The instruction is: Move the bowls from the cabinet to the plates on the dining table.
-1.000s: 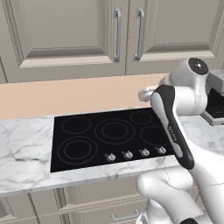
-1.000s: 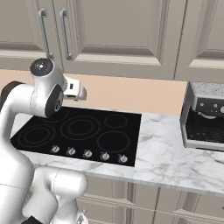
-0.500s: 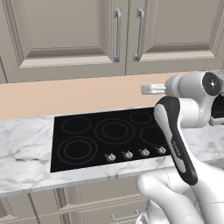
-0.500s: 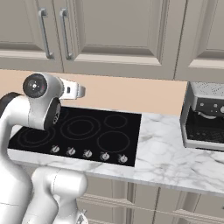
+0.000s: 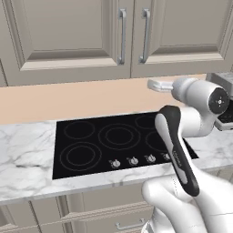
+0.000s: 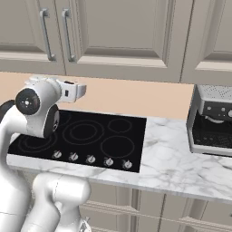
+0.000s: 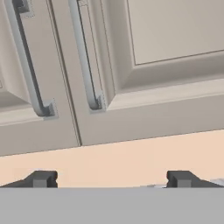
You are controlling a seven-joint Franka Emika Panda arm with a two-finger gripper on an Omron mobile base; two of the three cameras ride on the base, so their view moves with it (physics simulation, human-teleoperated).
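1. Gripper (image 7: pixel 111 179): jaws spread wide, empty, at lower frame, below the handles (image 7: pixel 87 65).
2. Cabinet (image 5: pixel 68 41): upper frame, doors shut; bowls presumably hidden inside.
3. Risk: fingers could miss or slip off the thin handle, leaving the door shut.

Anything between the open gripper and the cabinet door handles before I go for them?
No. In the hand view, only bare peach wall and the cabinet door's lower rail lie between the gripper and the right handle.

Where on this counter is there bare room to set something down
Bare marble counter lies between the black cooktop and the coffee machine, and again left of the cooktop. The narrow front strip by the knobs is tight.
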